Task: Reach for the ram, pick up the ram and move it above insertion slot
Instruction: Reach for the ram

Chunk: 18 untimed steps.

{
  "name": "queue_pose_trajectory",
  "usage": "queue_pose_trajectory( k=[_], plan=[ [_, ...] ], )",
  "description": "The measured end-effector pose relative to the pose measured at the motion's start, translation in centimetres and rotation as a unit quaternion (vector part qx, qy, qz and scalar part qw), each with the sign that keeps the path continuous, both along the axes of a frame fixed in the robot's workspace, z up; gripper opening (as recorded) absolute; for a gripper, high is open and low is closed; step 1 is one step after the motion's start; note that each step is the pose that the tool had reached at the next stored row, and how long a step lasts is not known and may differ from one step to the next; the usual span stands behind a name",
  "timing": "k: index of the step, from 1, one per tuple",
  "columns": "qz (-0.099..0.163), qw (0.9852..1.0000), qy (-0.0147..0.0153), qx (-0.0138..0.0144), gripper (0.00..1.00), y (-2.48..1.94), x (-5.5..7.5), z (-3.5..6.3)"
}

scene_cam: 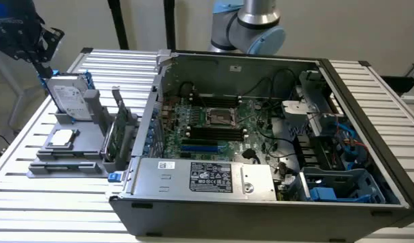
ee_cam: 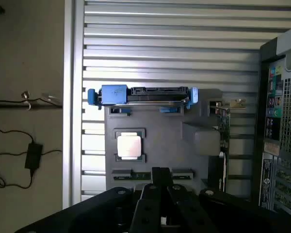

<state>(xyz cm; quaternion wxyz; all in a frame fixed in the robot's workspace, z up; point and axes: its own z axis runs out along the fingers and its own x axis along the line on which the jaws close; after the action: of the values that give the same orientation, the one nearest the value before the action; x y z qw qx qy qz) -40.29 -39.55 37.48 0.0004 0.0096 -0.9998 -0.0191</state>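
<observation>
The ram (ee_cam: 138, 174) is a thin green stick lying flat in the front groove of a grey holder (ee_cam: 160, 131); in the exterior view it is the dark strip (scene_cam: 64, 166) at the holder's near edge. My gripper (ee_cam: 161, 175) hangs above the holder, its dark fingers meeting at the tips over the middle of the ram, with nothing between them. In the exterior view the gripper (scene_cam: 43, 65) is high at the exterior view's left, just above the hard drive. The motherboard's black slots (scene_cam: 214, 132) lie inside the open computer case (scene_cam: 261, 202).
On the holder stand a silver hard drive with a blue frame (ee_cam: 140, 94), a square processor chip (ee_cam: 130, 145) and an upright green expansion card (scene_cam: 119, 132). The case wall (scene_cam: 150, 121) rises right beside the holder. A cable and adapter (ee_cam: 33, 155) lie on the floor.
</observation>
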Motion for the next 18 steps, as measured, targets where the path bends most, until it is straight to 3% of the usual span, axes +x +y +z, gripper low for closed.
queue_pose_trajectory(
  k=[13, 16, 18],
  plan=[
    [0.0, 1.0, 0.0, 0.0, 0.11, 0.0, 0.0, 0.0],
    [0.0, 1.0, 0.0001, 0.0, 0.11, -0.36, -0.01, 0.0],
    [0.0, 1.0, 0.0001, 0.0, 0.11, -0.85, 0.0, 0.01]
  ],
)
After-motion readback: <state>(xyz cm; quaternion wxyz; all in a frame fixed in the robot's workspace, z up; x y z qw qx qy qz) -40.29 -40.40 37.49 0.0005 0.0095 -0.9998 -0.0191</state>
